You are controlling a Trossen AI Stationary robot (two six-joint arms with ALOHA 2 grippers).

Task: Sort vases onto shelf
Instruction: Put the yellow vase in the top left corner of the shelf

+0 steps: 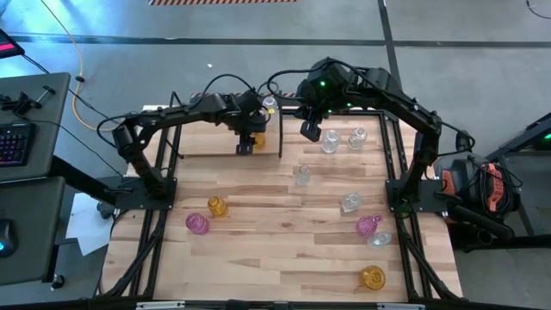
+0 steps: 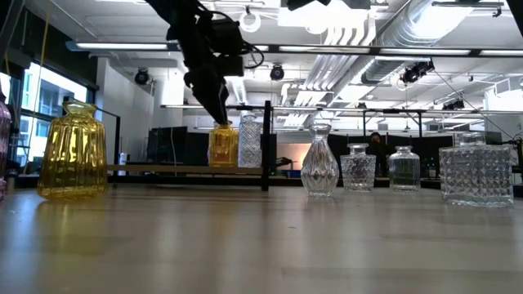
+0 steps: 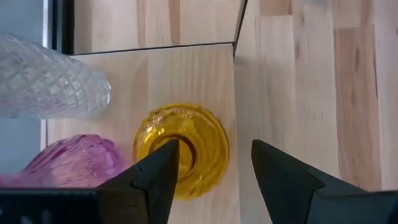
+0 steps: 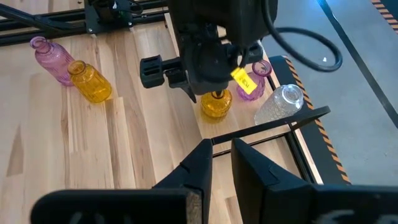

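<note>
The shelf (image 1: 207,138) stands along the table's far edge, with a black divider (image 1: 280,133). At its right end an amber vase (image 3: 205,155) stands upright on the board, beside a pink vase (image 3: 74,162) and a clear vase (image 3: 50,78). My left gripper (image 3: 214,168) hangs open over the amber vase, pointing down. One finger (image 3: 163,171) is over its mouth and the other is off to the side. My right gripper (image 1: 308,131) hovers over the table to the right of the shelf, near two clear vases (image 1: 330,140) (image 1: 357,136). It is open only a little and holds nothing. My left gripper comes at the amber vase (image 2: 222,147) from above, with one fingertip (image 2: 219,121) at the rim of its mouth (image 3: 186,134). Whether that finger touches the rim, I cannot tell. The vase stands upright on the shelf board.
On the tabletop stand an amber vase (image 1: 217,207) and a pink vase (image 1: 197,224) at the left. At the right are clear vases (image 1: 303,175) (image 1: 349,203) (image 1: 379,239), a pink vase (image 1: 368,226) and an amber vase (image 1: 372,277). Bare wood lies in the near middle.
</note>
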